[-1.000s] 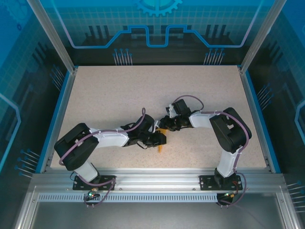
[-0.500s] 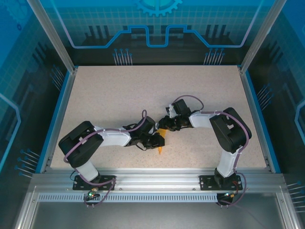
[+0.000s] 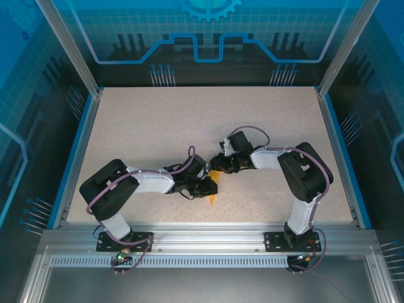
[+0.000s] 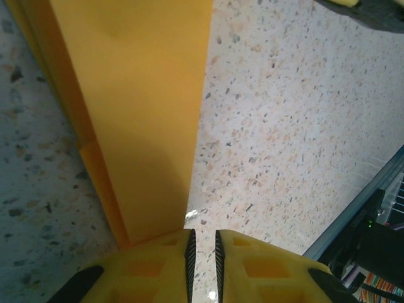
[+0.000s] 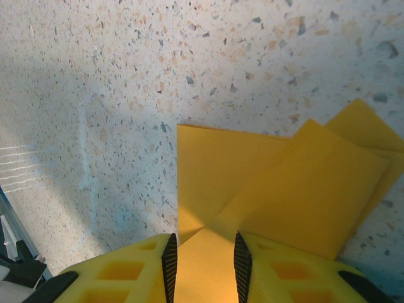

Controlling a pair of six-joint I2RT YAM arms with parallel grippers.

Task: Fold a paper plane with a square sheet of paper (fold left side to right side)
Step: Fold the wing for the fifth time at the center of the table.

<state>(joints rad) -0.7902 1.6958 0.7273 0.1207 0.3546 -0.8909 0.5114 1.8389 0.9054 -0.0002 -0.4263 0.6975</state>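
Observation:
The orange paper (image 3: 213,198) lies folded in the middle of the table, and both grippers meet over it. Its pointed end sticks out toward the near edge. In the left wrist view the paper (image 4: 145,113) is a long narrow strip running away from my left finger. My left gripper (image 4: 202,232) (image 3: 211,187) has only a narrow gap, and bare table shows through it. In the right wrist view the paper (image 5: 265,183) shows overlapping folded flaps with a diagonal crease. My right gripper (image 5: 204,235) (image 3: 219,169) stands open, its fingers astride the flat paper.
The speckled table (image 3: 208,120) has free room behind and to both sides of the arms. A blue rail (image 3: 333,151) borders it, and the aluminium frame (image 3: 208,237) runs along the near edge. Part of the right gripper's finger (image 4: 372,9) shows in the left wrist view.
The left arm's elbow has swung a little to the right. The left gripper has come down a little; the right gripper and the paper stay where they were.

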